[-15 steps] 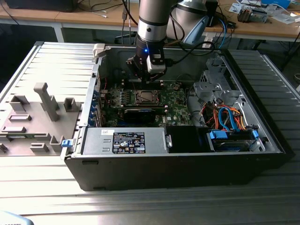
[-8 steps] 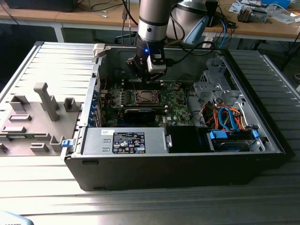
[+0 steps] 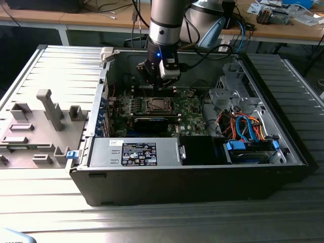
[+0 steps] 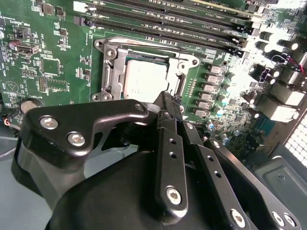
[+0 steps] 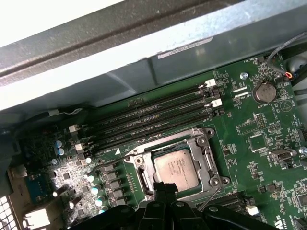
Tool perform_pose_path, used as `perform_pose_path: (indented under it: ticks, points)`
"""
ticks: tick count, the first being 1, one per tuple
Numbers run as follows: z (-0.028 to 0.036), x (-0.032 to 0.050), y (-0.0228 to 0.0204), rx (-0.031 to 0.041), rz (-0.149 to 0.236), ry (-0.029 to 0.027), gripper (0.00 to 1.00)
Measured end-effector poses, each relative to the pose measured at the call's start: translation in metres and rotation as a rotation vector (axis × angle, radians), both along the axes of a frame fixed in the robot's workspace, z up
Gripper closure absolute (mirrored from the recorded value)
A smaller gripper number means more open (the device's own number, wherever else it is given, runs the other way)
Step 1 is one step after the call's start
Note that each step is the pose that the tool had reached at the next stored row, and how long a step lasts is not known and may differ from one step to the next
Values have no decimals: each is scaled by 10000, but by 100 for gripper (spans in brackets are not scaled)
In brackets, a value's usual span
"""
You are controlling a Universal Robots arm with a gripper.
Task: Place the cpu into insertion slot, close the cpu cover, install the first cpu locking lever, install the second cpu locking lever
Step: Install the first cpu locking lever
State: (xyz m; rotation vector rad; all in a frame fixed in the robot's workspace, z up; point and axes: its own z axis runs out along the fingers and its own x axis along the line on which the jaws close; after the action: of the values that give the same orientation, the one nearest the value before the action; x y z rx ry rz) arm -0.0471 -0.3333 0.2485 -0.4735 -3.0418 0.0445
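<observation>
Claw [image 4: 165, 98] pressed together, empty, poised just above socket. Cpu [image 5: 176, 167] seated flat inside insertion slot [image 4: 112, 72] on green motherboard [image 5: 254, 129], near rear wall of open computer case [image 3: 283, 152]. Cpu cover [image 5: 207, 155] down around chip.

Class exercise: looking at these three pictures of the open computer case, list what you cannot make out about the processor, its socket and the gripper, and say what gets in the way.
- Near edge of the square silvery-tan cpu and of the silver-rimmed insertion slot: hidden in both wrist views by the black gripper.
- Whether the thin silver cpu cover is fully down: not clear in either wrist view.
- Locking levers' state: too small in the exterior view.
</observation>
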Motion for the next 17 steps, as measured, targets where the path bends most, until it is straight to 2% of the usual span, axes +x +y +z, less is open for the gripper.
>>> perform_pose_path:
  ticks: [14, 15, 16, 17]
  points:
    - [0, 5, 0, -2, 96, -2, 89]
    - [-1, 6, 0, -2, 99, -61, 89]
    - [-3, 4, 1, -1, 97, -255, 89]
    - [-3, 2, 0, -1, 96, -381, 89]
